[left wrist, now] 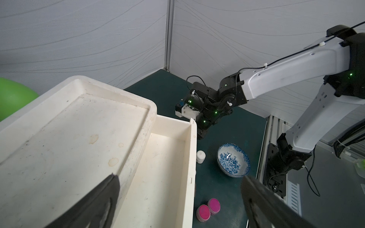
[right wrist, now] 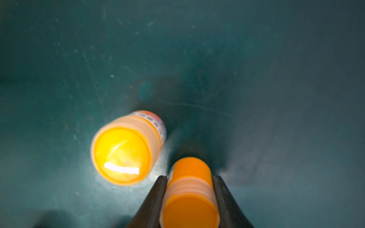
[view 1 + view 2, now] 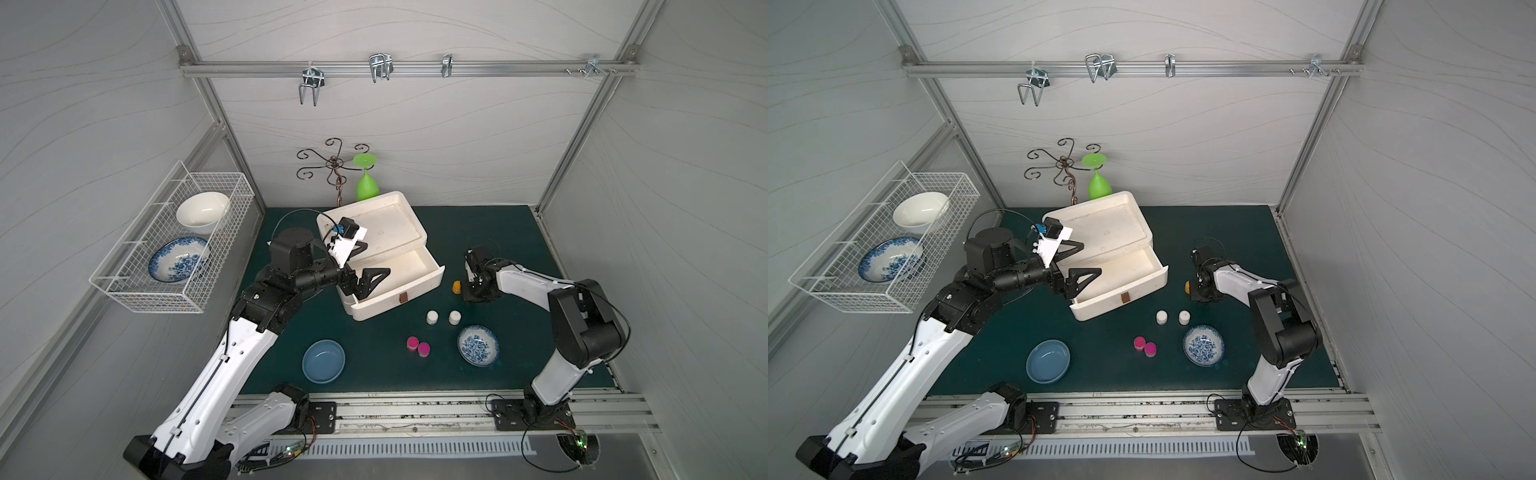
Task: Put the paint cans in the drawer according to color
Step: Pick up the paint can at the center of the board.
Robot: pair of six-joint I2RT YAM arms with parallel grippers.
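The dark green table mat (image 3: 498, 232) carried a white plastic drawer box (image 3: 374, 232) at centre. Right of it stood a small orange jar (image 2: 126, 148) and a second orange jar (image 2: 189, 197); lower, two white jars (image 3: 432, 317) (image 3: 454, 317), two pink jars (image 3: 412, 343) (image 3: 424, 349), a blue-patterned ceramic bowl (image 3: 478, 345), a plain blue bowl (image 3: 323, 360).

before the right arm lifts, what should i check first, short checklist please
1. Right gripper fingers flank the held orange can on both sides: ok.
2. Second orange can stands apart from the fingers: ok.
3. Drawer open: ok.
4. Left gripper clear of the drawer: not ok, it hangs open above it.
5. Grip firm enough to lift: cannot tell.
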